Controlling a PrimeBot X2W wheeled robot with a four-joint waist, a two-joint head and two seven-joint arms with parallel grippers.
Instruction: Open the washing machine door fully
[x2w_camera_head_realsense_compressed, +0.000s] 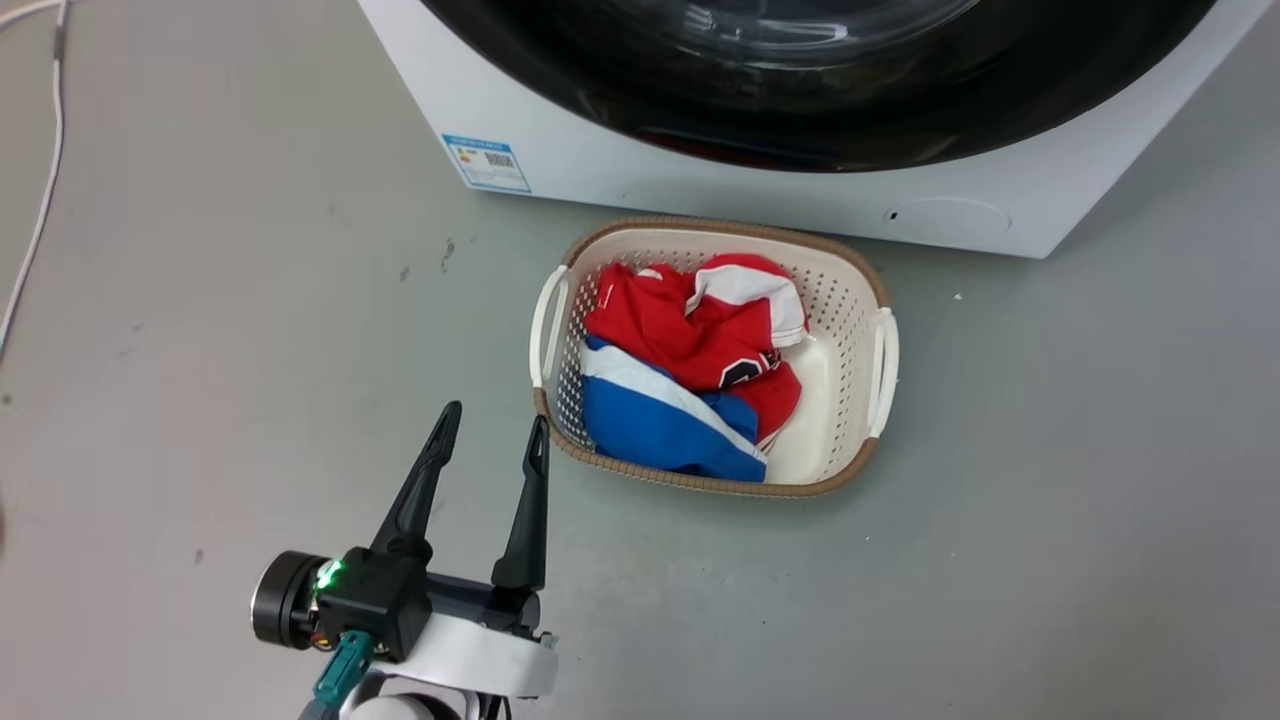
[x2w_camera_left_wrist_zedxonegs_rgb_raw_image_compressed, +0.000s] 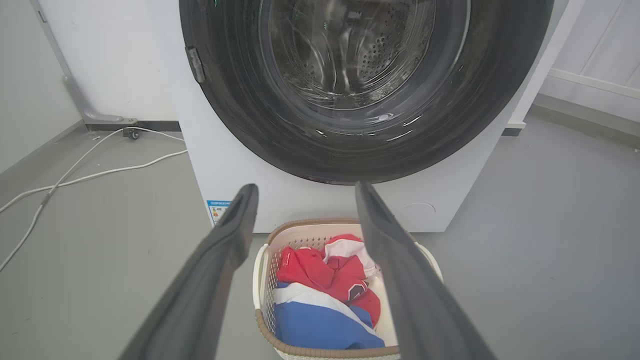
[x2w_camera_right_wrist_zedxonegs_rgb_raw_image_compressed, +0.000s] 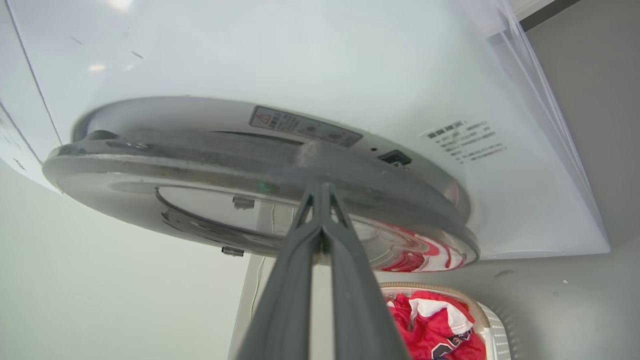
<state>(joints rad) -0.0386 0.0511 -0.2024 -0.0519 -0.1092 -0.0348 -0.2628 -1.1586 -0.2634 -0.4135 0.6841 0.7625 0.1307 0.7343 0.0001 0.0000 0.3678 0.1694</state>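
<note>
**Door opening: right end effector at the door rim, swing not yet made**

Landmark: laundry basket (x2w_camera_head_realsense_compressed: 870, 290) on the floor, holding red, white and blue clothes (x2w_camera_head_realsense_compressed: 690, 340).

Obs. The washing machine door (x2w_camera_head_realsense_compressed: 800, 110) sits on the white machine front directly behind the basket. In the right wrist view the door (x2w_camera_right_wrist_zedxonegs_rgb_raw_image_compressed: 200, 165) stands slightly off the cabinet face, with a grey ring showing in the gap. Judged cracked open, far from fully open.

Right end effector (x2w_camera_right_wrist_zedxonegs_rgb_raw_image_compressed: 320, 186): fingers pressed together, tips at the door's outer edge, above the basket. Cannot tell whether the tips are hooked behind the edge or only touching it.

Left end effector (x2w_camera_head_realsense_compressed: 495, 418): fingers spread, holding nothing, beside the basket's near corner on the robot's left, well apart from the door. Its wrist view looks over the basket at the door (x2w_camera_left_wrist_zedxonegs_rgb_raw_image_compressed: 240, 100).

Step in hand (judgement): the first pull at the rim. The next move calls for the tips to catch behind the edge. They should then follow the door's arc about its hinge rather than pull straight, or they may slip off the glossy frame.
</note>
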